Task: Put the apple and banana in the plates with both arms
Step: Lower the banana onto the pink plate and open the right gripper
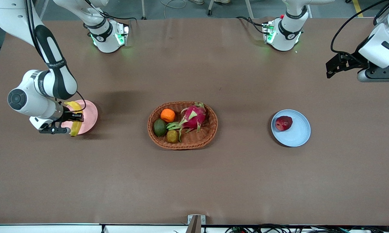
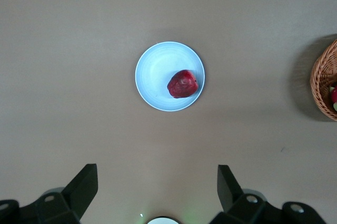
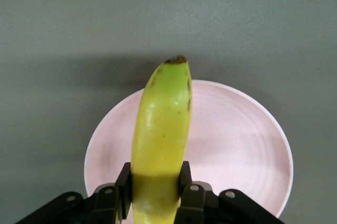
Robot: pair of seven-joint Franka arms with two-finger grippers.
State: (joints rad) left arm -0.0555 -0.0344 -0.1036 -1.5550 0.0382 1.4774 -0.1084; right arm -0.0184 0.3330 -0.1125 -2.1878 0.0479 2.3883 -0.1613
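The banana (image 1: 74,105) is clamped in my right gripper (image 1: 75,117), which is shut on it just above the pale pink plate (image 1: 90,116). In the right wrist view the banana (image 3: 160,118) sticks out from between the jaws of the right gripper (image 3: 156,177) over the pink plate (image 3: 237,139). The dark red apple (image 1: 283,123) lies on the light blue plate (image 1: 296,134). My left gripper (image 1: 331,69) is open and empty, up in the air at the left arm's end of the table. The left wrist view shows the left gripper (image 2: 156,174), the apple (image 2: 182,84) and the blue plate (image 2: 158,68).
A brown wicker basket (image 1: 213,129) stands mid-table between the plates. It holds a dragon fruit (image 1: 193,116), an orange (image 1: 167,115), an avocado (image 1: 159,127) and a kiwi (image 1: 172,136). Its edge shows in the left wrist view (image 2: 322,76).
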